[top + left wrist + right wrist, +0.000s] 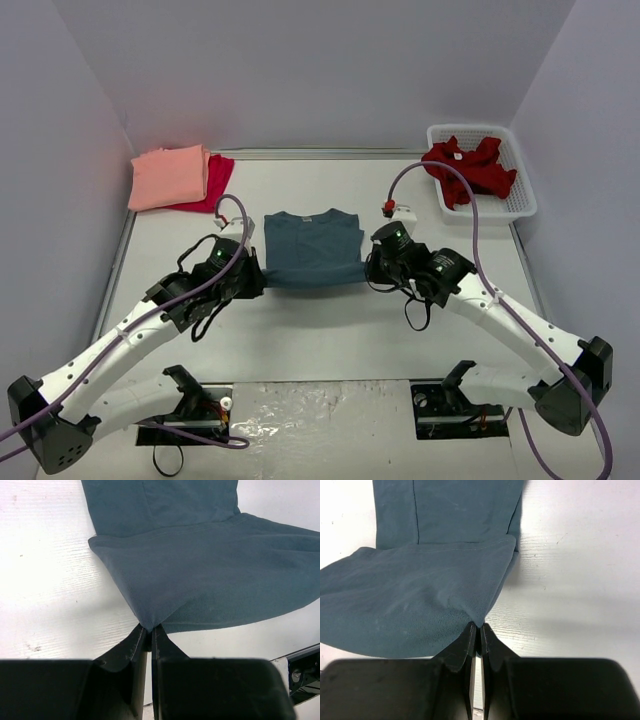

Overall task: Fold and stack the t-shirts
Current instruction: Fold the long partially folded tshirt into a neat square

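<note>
As left gripper and right gripper clamp the slate-blue t-shirt, its hem seems lifted.

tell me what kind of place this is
Likely a robot lab's walled test booth, not a home: flat white table, two bolted white arms, white lattice plastic basket holding a dark red cloth t-shirt.

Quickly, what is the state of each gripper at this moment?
Left gripper: closed on a near corner of the slate-blue cloth t-shirt.
Right gripper: closed on the other near corner of the same shirt.
</note>
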You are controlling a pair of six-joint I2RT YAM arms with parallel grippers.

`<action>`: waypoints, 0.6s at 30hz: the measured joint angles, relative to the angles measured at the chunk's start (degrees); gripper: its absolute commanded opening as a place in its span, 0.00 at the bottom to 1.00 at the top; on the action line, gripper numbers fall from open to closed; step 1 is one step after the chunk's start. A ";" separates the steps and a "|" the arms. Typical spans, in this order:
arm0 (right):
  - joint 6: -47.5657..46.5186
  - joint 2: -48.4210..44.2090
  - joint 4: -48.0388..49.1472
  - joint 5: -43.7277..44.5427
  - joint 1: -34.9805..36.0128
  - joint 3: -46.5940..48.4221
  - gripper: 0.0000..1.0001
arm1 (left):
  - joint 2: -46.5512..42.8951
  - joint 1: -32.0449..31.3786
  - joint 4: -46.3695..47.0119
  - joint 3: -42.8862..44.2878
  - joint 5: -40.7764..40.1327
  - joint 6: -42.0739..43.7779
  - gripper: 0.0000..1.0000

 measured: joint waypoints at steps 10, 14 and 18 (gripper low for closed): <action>-1.31 4.00 -0.92 1.68 0.00 3.78 0.00 | 4.02 0.00 -1.36 4.07 -1.44 1.66 0.02; -2.10 6.14 -1.05 2.43 -0.02 5.55 0.00 | 5.25 0.00 -1.53 5.77 -2.60 2.58 0.02; -2.69 8.00 -1.29 2.99 -0.02 6.82 0.00 | 6.34 0.13 -1.57 6.71 -3.34 3.19 0.02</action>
